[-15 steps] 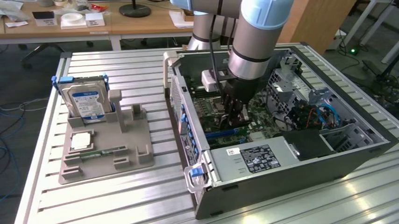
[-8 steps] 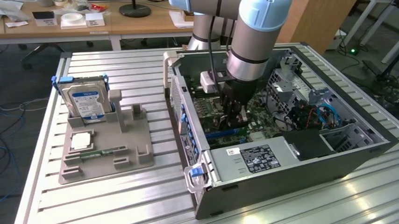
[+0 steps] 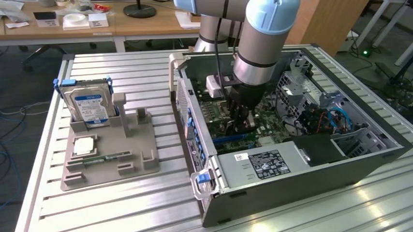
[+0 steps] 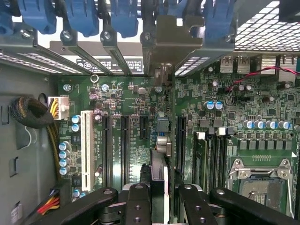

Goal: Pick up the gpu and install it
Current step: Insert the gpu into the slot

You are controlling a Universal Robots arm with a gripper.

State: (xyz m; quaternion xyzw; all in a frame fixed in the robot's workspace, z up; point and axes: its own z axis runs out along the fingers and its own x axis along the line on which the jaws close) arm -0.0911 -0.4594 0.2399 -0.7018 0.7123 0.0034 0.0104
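Note:
My gripper [image 3: 243,124] reaches down into the open computer case [image 3: 271,179], just above the motherboard [image 3: 271,128]. In the wrist view its black fingers [image 4: 139,199] are shut on the gpu [image 4: 159,166], which I see edge-on as a thin dark card running away from the gripper [image 4: 158,190]. The card's metal end bracket [image 4: 173,40] stands at the case's rear slot openings, among the blue latches [image 4: 124,16]. The card lies along the motherboard [image 4: 126,101], between the black expansion slots [image 4: 124,140] and the memory slots [image 4: 208,159]. Whether its edge sits in a slot is hidden.
On the exterior view's left, a grey holder tray [image 3: 139,166] on the slatted table carries an upright silver hard drive [image 3: 87,104], a small green memory stick [image 3: 103,158] and a white chip [image 3: 84,145]. Inside the case are a power supply [image 3: 264,164], cables [image 3: 332,121] and a drive cage [image 3: 358,140].

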